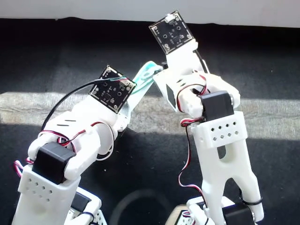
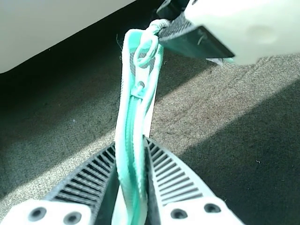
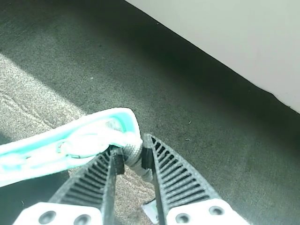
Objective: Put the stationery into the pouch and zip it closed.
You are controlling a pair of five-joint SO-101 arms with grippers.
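While my left claw (image 2: 133, 146) squeezes tight on the mint pouch (image 2: 140, 79), its far end runs toward one o'clock, where my right claw (image 3: 132, 146) pinches the zipper cord (image 3: 134, 153).

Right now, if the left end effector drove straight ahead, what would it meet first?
The left end effector is shut on the pouch; along it, probably the zipper pull, then the right end effector; depth unclear.

A hard band of sunlight crosses the dark grey fabric-covered surface (image 1: 262, 108); the rest lies in deep shadow.
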